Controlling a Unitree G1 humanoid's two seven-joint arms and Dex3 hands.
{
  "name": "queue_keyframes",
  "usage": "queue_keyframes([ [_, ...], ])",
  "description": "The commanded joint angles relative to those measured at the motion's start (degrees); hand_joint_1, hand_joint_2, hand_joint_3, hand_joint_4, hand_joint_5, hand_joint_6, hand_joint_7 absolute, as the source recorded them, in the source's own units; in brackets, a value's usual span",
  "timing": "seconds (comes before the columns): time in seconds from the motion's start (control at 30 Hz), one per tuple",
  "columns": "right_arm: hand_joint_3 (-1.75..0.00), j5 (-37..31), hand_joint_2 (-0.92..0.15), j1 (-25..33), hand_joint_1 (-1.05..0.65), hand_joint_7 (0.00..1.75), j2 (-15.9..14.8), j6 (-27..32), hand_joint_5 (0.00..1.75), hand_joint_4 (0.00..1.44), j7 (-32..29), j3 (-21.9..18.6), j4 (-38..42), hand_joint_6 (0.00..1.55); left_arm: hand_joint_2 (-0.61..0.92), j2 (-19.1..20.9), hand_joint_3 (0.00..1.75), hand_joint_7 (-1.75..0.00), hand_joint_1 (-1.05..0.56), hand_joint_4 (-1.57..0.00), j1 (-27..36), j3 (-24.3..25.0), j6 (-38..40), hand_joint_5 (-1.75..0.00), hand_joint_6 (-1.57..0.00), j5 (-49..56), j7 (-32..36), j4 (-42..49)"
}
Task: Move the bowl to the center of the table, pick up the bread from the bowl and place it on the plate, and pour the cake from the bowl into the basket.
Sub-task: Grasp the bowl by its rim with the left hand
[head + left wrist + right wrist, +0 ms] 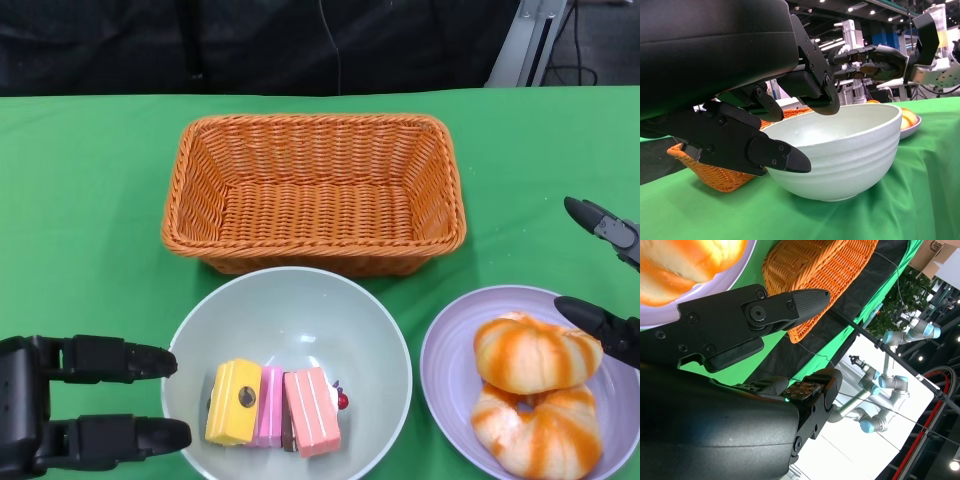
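Bowl (pixel 300 320) just beside left robot hand (pixel 120 400)

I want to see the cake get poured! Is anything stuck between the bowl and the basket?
Nothing visible is in the way. The bowl sits right in front of the basket, with no green cloth showing between them. The basket looks empty. The left hand is beside the bowl's rim, open.

Basket (pixel 314 190): woven orange wicker, rough and ribbed. Bowl (pixel 300 310): smooth, pale, faintly glossy, ridged outside. Plate (pixel 450 345): smooth glossy lilac. Table cover (pixel 90 200): matt green cloth. Left hand (pixel 70 410): matt black plastic.
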Motion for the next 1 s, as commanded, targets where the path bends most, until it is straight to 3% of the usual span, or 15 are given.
queue_keyframes([
  [0.03,-0.14,-0.6,-0.92,0.4,-0.63,0.01,-0.2,-0.2,0.14,0.48,-0.8,-1.0,-0.6,0.47,0.92,0.9,0.14,-0.02,-0.37,-0.73,-1.0,-1.6,-0.4,-0.03,-0.71,-0.9,3.3,-0.5],
  [0.4,-0.14,-1.0,-0.92,0.4,-0.63,0.01,0.1,-0.7,0.15,0.5,-1.2,-1.0,0.1,0.48,0.92,-1.0,0.1,-0.02,-0.38,-0.77,-2.7,-4.6,-0.6,-0.04,-0.73,-2.5,2.2,-0.3],
  [0.77,-0.15,-2.4,-0.92,0.5,-0.63,0.01,0.3,-1.3,0.15,0.49,-2.0,-0.9,0.0,0.48,0.92,1.0,0.14,-0.02,-0.46,-0.82,-2.5,-1.9,-5.0,-0.06,-0.75,-9.2,-14.6,-6.7],
  [1.0,-0.15,-2.5,-0.92,0.5,-0.63,0.01,0.3,-1.4,0.15,0.49,-2.1,-0.9,0.1,0.48,0.92,1.2,0.15,-0.02,-0.45,-0.83,-1.3,0.1,-5.9,-0.06,-0.77,-11.0,-18.4,-8.3],
])
